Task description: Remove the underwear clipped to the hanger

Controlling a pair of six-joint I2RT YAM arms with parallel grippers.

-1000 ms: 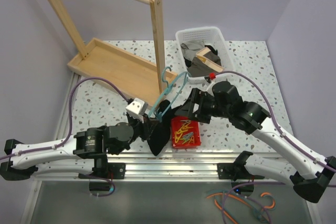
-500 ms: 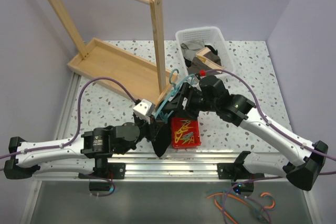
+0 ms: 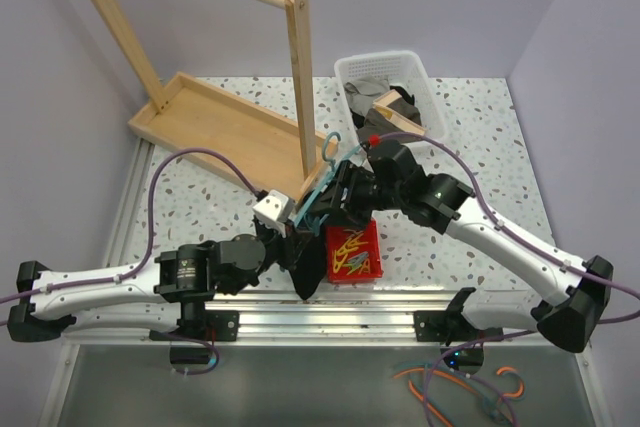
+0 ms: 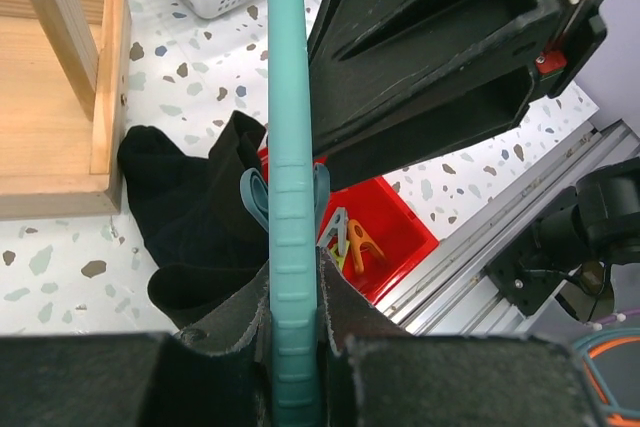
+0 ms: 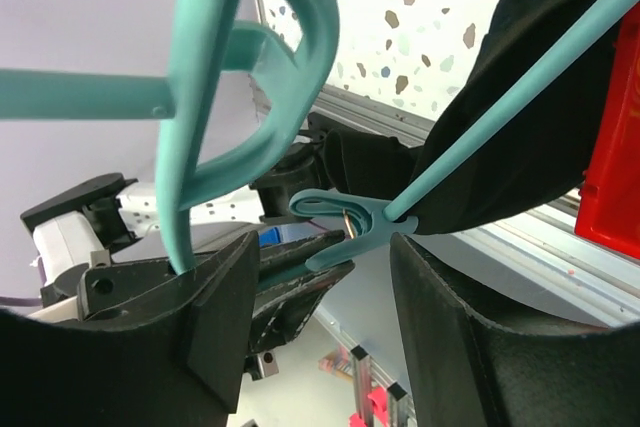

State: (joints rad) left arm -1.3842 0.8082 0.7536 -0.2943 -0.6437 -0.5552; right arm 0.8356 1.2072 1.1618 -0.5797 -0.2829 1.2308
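Ok so nearest the camera, the left claw (image 4: 293, 297) is clamped tight on the teal hanger (image 4: 290, 127), pinching the straight bar between both fingers, which you can see really clearly in the left wrist view. The hanger is held up off the table (image 3: 470, 137), tilted, with its curled hook pointing toward the far side. The black underwear (image 4: 195, 217) is hanging off the hanger's low end. It droops in a bunched heap, and its lower part hangs above the table just left of the red tray (image 4: 400, 222). That tray sits near the front rail and has a bunch of coloured clips (image 3: 350, 247) in it, including an orange one. A bit further back, the right claw (image 5: 325, 242) is spread open with a teal clip (image 5: 345, 222) sitting in the gap between its fingers. That clip is on the hanger's thin arm right where the black fabric starts. I honestly can't tell if either finger is touching the clip yet. From the top view the two claws are super close together, almost nose to nose over the hanger. Behind all that is the wooden rack (image 3: 230, 127) on the far left of the table. On the far right there's a white basket (image 3: 425, 77) with some cloths (image 3: 385, 107) in it.
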